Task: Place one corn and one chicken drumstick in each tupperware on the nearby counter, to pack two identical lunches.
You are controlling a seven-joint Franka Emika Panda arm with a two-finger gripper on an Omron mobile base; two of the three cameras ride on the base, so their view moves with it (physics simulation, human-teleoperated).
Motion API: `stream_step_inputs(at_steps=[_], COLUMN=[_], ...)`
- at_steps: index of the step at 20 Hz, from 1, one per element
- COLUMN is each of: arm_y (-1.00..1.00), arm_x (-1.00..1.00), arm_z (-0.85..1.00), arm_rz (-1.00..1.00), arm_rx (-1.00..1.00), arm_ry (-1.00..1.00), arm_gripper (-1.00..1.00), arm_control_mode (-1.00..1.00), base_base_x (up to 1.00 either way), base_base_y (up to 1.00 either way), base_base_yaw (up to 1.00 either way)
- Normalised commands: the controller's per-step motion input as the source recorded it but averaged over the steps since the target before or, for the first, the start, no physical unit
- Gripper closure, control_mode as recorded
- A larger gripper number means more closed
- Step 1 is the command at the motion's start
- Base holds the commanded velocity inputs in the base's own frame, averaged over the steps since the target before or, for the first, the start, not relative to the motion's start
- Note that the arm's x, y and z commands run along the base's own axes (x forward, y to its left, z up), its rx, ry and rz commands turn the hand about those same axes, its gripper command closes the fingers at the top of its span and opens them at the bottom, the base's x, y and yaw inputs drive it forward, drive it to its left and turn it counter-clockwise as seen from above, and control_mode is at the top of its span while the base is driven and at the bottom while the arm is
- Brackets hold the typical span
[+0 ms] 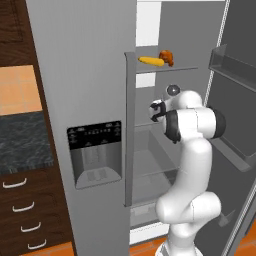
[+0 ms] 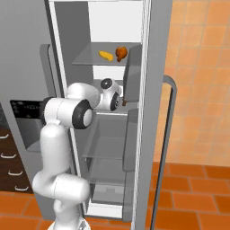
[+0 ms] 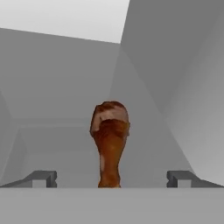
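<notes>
An open fridge (image 1: 80,75) fills the scene. On its upper shelf (image 1: 167,68) lie a corn (image 1: 151,61) and, just beside it, a drumstick (image 1: 166,57). One shelf below, the white arm reaches inside. Its end effector (image 3: 111,178) stands wide open, holding nothing. A second drumstick (image 3: 109,140) lies between the fingertips (image 3: 43,178), bone end nearest them, meaty end toward the fridge's back wall. To grasp well, the end effector should probably ease forward, stay centred, then close on the thicker meat rather than the thin bone.
</notes>
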Motion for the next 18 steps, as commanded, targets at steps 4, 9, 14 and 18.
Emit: stream_step_inputs(at_steps=[4, 9, 14, 18], arm_y=[-0.14, -0.07, -0.08, -0.09], arm_x=[0.22, 0.33, 0.43, 0.49], arm_z=[-0.19, -0.3, -0.31, -0.3], arm_rz=[0.0, 0.0, 0.0, 0.0], arm_rx=[0.0, 0.0, 0.0, 0.01], arm_ry=[0.0, 0.02, 0.05, 0.11], arm_gripper=[-1.0, 1.0, 1.0, 1.0], arm_control_mode=[-1.0, -1.0, -1.0, -1.0], base_base_x=[0.0, 0.0, 0.0, 0.0], base_base_y=[0.0, 0.0, 0.0, 0.0], base_base_yaw=[0.0, 0.0, 0.0, 0.0])
